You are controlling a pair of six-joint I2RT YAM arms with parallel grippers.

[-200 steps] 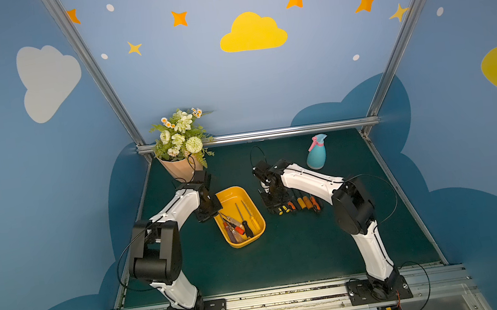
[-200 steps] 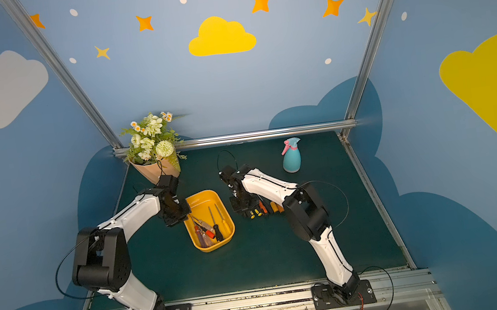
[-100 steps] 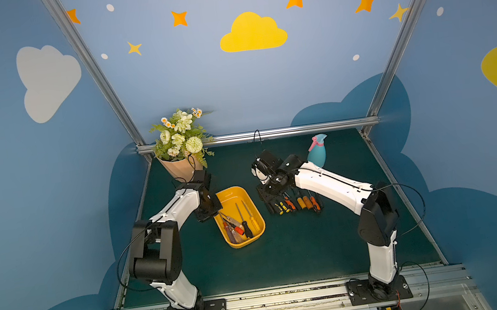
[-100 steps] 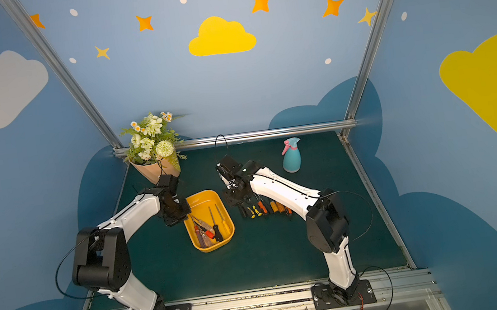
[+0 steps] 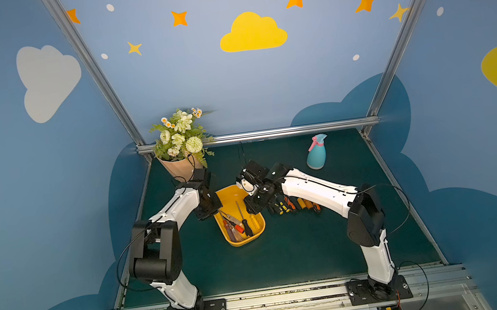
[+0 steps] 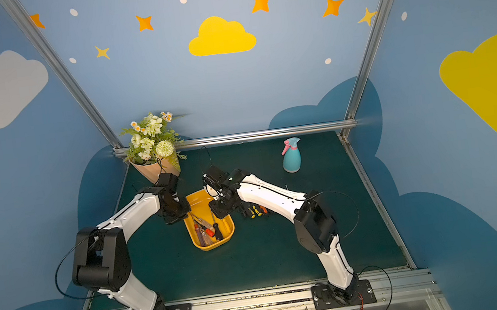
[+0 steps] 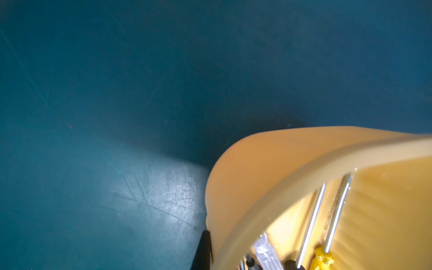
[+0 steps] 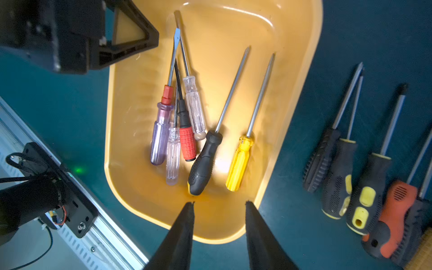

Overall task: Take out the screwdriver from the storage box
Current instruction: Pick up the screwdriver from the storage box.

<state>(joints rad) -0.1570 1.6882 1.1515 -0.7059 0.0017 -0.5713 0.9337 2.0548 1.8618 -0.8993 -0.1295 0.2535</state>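
Observation:
The yellow storage box (image 5: pixel 243 244) sits mid-table, in both top views; its open top faces up. Several screwdrivers lie inside it: a black-handled one (image 8: pixel 203 163), a yellow one (image 8: pixel 238 163), a red-and-black one (image 8: pixel 187 142), a purple one (image 8: pixel 160 135) and clear ones (image 8: pixel 195 112). My left gripper (image 5: pixel 212 209) is shut on the box's far-left rim; one black finger (image 7: pixel 203 252) presses the outer wall (image 7: pixel 245 175). My right gripper (image 8: pixel 219 203) hovers open above the box's near end with nothing between its fingers.
Several more screwdrivers (image 8: pixel 350 175) lie in a row on the green mat right of the box (image 5: pixel 296 205). A peach flowerpot with flowers (image 5: pixel 182 167) stands at the back left, close behind my left arm. A blue spray bottle (image 5: pixel 317 153) stands at the back right.
My right arm has swung left from the row of screwdrivers on the mat to above the box, stretching out as it went. The left arm and the box have stayed put.

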